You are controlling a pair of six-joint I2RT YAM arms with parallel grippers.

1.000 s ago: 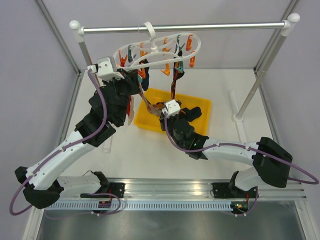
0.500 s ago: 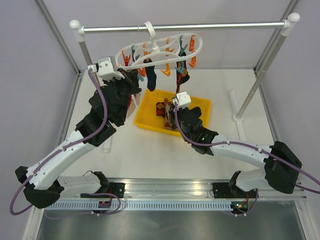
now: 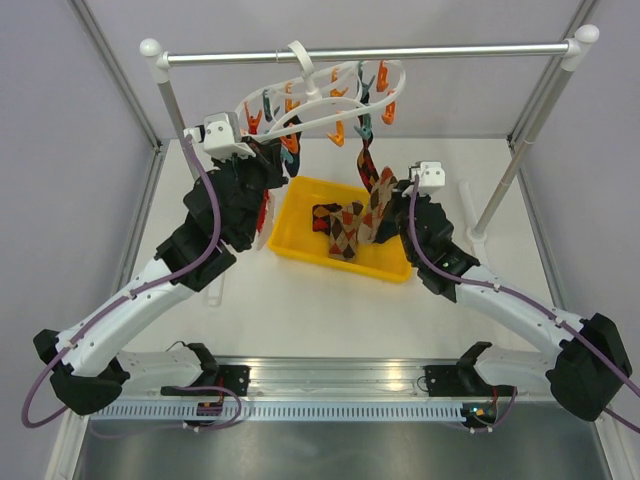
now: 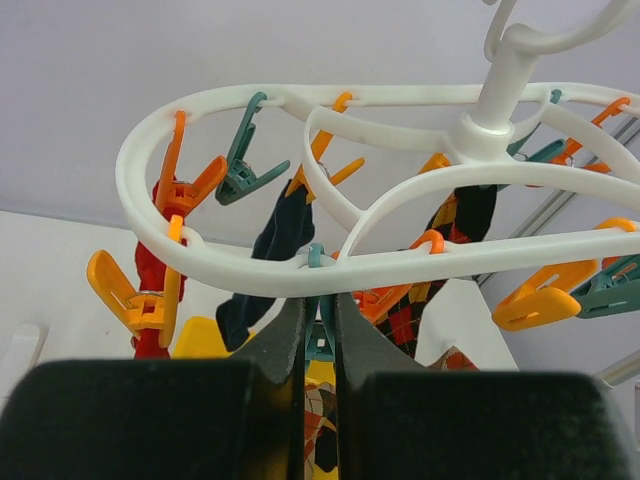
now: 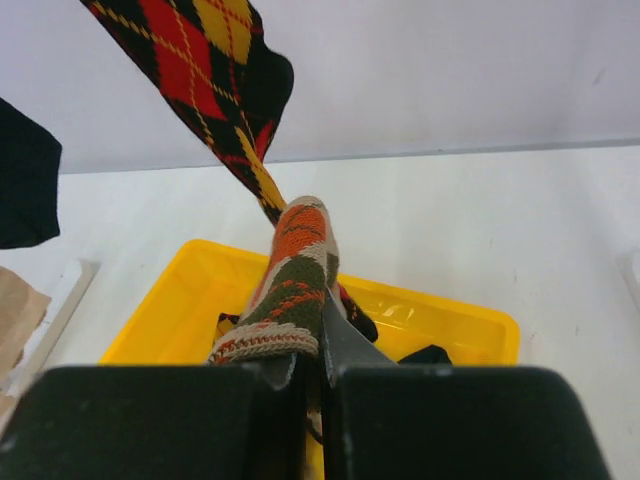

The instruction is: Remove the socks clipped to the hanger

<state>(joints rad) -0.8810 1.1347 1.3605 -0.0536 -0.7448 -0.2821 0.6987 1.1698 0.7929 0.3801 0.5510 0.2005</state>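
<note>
- At far left, under the silver rail [image 3: 400,52], the left gripper [image 4: 318,308] has narrowed within the last second. It now pinches a teal peg [image 4: 318,345] on the near rim of the white hanger [image 4: 490,110]. A plain red sock [image 4: 150,290] and a navy sock [image 4: 285,240] hang clipped just beyond it.
- At centre, the hanger rides tilted, its right end higher than a second ago, apparently swung by the pull from the right. Several orange and teal pegs hang bare.
- Below it, the yellow tray [image 3: 296,228] holds argyle socks [image 3: 340,225] already freed.
- At right, the right gripper [image 5: 318,350] was over the tray's middle a second ago and has moved toward the tray's far right corner. Its jaws are clamped together on the cuff of a brown-and-orange argyle sock [image 5: 290,270]. That sock hangs loose over the tray beside a red-and-yellow argyle sock [image 5: 200,50].
- The held sock appears already off its peg and hangs free. With the left gripper squeezing a peg, the next release seems set up. At least three socks remain on the hanger.
</note>
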